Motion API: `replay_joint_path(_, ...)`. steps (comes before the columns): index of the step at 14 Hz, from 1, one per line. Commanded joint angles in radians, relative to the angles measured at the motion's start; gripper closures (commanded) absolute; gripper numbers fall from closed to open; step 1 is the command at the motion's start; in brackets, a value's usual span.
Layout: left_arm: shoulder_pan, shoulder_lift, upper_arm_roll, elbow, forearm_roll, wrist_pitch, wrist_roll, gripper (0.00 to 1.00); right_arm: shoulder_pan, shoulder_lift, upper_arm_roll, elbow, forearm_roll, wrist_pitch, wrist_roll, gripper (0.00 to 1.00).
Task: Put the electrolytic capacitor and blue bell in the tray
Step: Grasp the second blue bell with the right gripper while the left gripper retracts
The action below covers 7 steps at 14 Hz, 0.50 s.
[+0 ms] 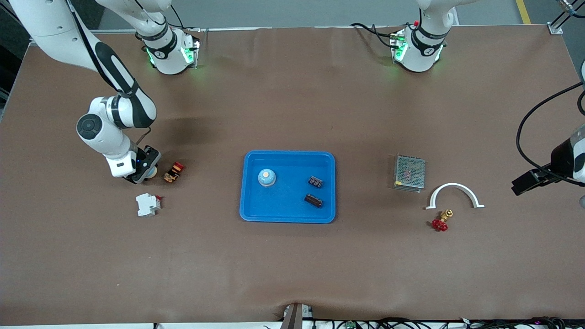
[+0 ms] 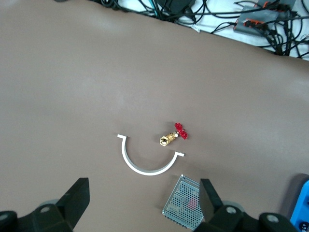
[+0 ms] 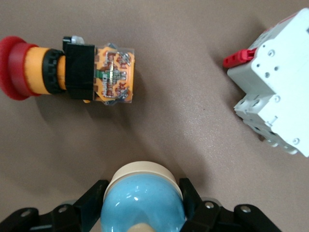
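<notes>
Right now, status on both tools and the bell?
Right tool shut on blue bell, low beside red pushbutton switch. Left tool open, waiting over white clamp. Tray holds another bell, two capacitors.

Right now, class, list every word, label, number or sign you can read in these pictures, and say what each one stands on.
No text reads clearly anywhere.
Round marks on the white arm bases: too small to read.
Orange printed block on the red-capped push button: markings blurred.
White plastic circuit breaker: no legible print.
Grey metal mesh box: a reddish patch inside, unreadable.
Light-blue bell in the right tool: unmarked.
</notes>
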Motion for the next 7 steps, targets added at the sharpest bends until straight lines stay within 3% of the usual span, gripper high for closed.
replay_joint_path(1, 0.006, -0.069, -0.003, -0.019, -0.021, -0.065, 0.031, 0.00, -0.022, -0.015, 0.028, -0.009, 0.025, -0.002, -0.028, 0.68)
replay_joint_path(5, -0.001, -0.136, 0.005, -0.034, -0.087, -0.154, 0.085, 0.00, -0.018, -0.119, 0.040, 0.011, 0.030, -0.149, -0.020, 0.67)
replay_joint_path(7, -0.007, -0.214, 0.023, -0.122, -0.116, -0.159, 0.091, 0.00, 0.016, -0.170, 0.040, 0.061, 0.124, -0.290, -0.017, 0.67)
